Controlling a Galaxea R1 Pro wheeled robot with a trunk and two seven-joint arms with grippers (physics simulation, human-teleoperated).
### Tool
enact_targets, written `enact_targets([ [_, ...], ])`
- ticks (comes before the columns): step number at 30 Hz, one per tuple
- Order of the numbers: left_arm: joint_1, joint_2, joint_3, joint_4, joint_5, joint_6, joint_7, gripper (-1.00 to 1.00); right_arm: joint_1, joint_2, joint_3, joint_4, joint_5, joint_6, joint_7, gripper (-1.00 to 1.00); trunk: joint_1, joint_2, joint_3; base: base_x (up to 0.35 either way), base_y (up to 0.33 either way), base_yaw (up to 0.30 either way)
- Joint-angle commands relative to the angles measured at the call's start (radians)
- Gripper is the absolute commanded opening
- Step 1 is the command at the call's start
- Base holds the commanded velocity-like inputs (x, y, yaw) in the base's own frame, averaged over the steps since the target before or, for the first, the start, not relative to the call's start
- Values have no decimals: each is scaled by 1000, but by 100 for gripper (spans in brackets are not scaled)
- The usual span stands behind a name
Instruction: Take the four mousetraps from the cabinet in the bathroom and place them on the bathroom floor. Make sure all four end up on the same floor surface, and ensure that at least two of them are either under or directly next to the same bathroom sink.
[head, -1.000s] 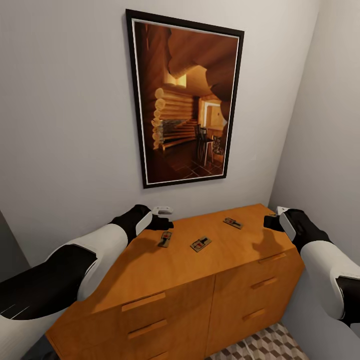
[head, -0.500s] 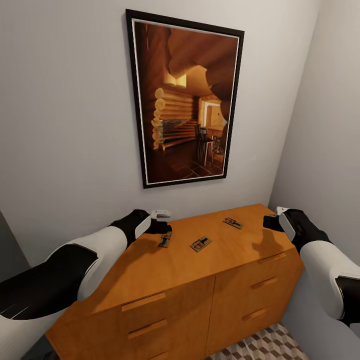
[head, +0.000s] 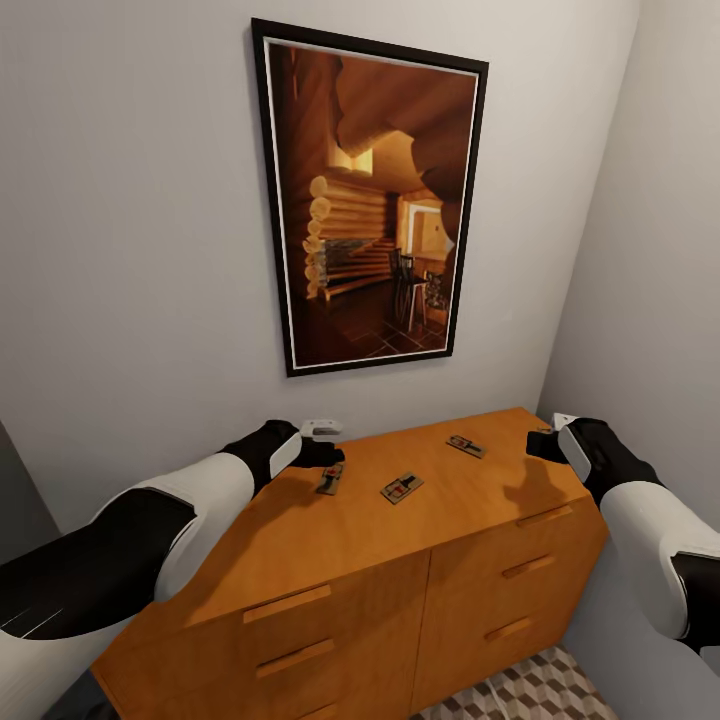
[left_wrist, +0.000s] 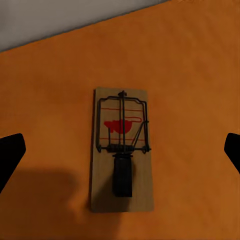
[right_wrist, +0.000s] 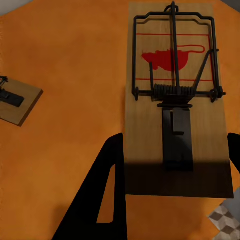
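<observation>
Left gripper (head: 322, 440) of ours hangs over the cabinet (head: 400, 560) top near the wall, spread wide: in the left wrist view its two dark fingertips (left_wrist: 10, 157) sit at opposite edges with a mousetrap (left_wrist: 120, 150) lying flat on the orange wood between them, untouched. In the head view that same trap (head: 330, 478) lies just beside the gripper. Our right gripper (head: 545, 440) hovers at the far right end of the cabinet top, and its wrist view shows a second mousetrap (right_wrist: 176, 100) held between its dark fingers, raised above the cabinet top, with a sliver of patterned bathroom floor (right_wrist: 222, 222) past the corner. Another trap (right_wrist: 15, 102) rests well apart from it. From the head we see the middle trap (head: 401, 488) and the one further back (head: 466, 446) on the top. A framed picture (head: 370, 200) hangs on the wall above, and cube-patterned tiles (head: 520, 690) show below the drawers.
</observation>
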Motion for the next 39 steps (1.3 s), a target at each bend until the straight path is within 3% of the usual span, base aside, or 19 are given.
enact_targets([
  [1,-1,0,-8,0,7,3,-2,100,0,0,-1,-2,-12,4,-8,-100,0,-1,-1,0,0,0],
  [5,-1,0,-8,0,8,3,-2,100,0,-1,-1,-2,-9,4,-7,-100,0,-1,-1,0,0,0],
  [14,0,0,-7,23,11,-12,-2,100,0,0,-3,16,54,-13,-3,-100,0,-1,-1,0,0,0],
  [24,19,0,-7,31,43,-68,-3,100,0,-1,-4,36,59,-30,-1,-100,0,-1,-1,0,0,0],
  [39,34,0,-7,33,49,-79,-2,100,0,-2,-4,37,59,-31,0,-100,0,-1,-1,0,0,0],
])
